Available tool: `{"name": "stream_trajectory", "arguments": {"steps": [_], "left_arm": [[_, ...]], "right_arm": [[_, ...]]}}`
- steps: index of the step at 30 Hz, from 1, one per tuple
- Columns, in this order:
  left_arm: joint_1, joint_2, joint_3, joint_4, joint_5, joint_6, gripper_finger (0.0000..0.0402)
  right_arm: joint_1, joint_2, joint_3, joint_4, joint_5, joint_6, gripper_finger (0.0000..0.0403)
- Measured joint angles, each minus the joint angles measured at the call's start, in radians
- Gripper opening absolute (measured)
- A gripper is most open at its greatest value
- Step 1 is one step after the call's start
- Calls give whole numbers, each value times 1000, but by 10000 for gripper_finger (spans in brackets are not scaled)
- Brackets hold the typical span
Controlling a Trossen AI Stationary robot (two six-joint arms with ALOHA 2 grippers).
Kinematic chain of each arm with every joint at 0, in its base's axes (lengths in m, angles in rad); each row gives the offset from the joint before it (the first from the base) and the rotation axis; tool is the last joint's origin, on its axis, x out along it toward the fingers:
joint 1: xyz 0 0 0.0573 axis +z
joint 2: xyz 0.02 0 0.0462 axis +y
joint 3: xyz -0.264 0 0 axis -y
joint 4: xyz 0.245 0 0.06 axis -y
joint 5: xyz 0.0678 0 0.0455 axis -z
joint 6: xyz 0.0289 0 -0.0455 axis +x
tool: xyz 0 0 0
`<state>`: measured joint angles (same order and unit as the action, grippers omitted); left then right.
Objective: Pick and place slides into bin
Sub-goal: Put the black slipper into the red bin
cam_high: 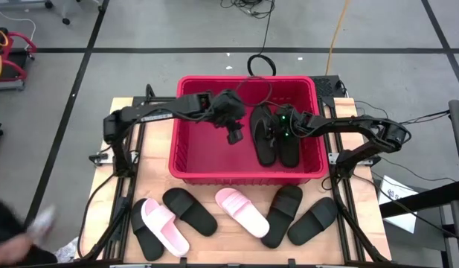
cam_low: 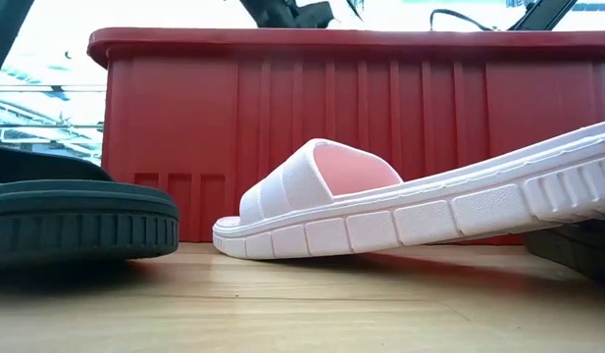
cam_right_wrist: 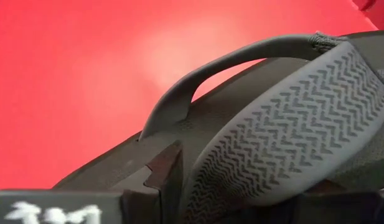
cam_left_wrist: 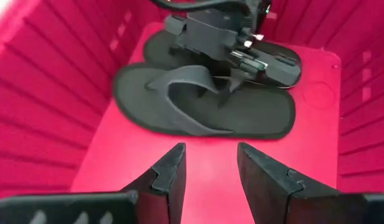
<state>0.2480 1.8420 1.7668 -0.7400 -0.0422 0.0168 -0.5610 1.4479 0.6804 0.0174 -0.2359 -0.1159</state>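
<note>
The red bin (cam_high: pixel 186 160) stands mid-table. Two black slides lie side by side on its floor at the right: one (cam_high: pixel 265 140) and one (cam_high: pixel 289 145). In the left wrist view the nearer slide (cam_left_wrist: pixel 204 106) lies flat, strap up. My left gripper (cam_left_wrist: pixel 210 165) hangs open and empty inside the bin (cam_high: pixel 233 135), left of the slides. My right gripper (cam_high: pixel 277 125) is low over the slides and shut on the black slide (cam_right_wrist: pixel 291 118), whose patterned strap and footbed fill its wrist view. Several black slides (cam_high: pixel 189 211) and two pink ones (cam_high: pixel 241 211) lie on the table before the bin. My right gripper has the black slide's strap (cam_right_wrist: pixel 204 174) right against its one visible finger (cam_right_wrist: pixel 167 171). The slide covers the other finger, so the kind of hold stays hidden. The slide lies flat, its strap up, beside the other slide's strap (cam_right_wrist: pixel 198 81) inside the bin.
The bin's ribbed walls (cam_left_wrist: pixel 48 93) close in both grippers; bare floor (cam_left_wrist: pixel 179 149) lies on its left half. A pink slide (cam_low: pixel 380 211) and a black one (cam_low: pixel 76 226) lie before the bin's near wall (cam_low: pixel 380 118). A blurred person's arm (cam_high: pixel 13 231) shows at the near left corner.
</note>
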Motion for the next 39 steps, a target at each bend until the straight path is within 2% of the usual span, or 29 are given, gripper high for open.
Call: {"name": "stream_trajectory", "arguments": {"steps": [8, 16, 30, 39], "left_arm": [[77, 89, 0, 82, 30, -81, 141], [97, 187, 0, 199, 72, -87, 141], [95, 316, 0, 320, 75, -108, 141], [100, 366, 0, 356, 34, -163, 141]], "right_arm": [[0, 0, 0, 11, 0, -1, 152], [0, 0, 0, 19, -2, -1, 150], [0, 0, 0, 23, -2, -1, 153], [0, 0, 0, 24, -2, -1, 153]]}}
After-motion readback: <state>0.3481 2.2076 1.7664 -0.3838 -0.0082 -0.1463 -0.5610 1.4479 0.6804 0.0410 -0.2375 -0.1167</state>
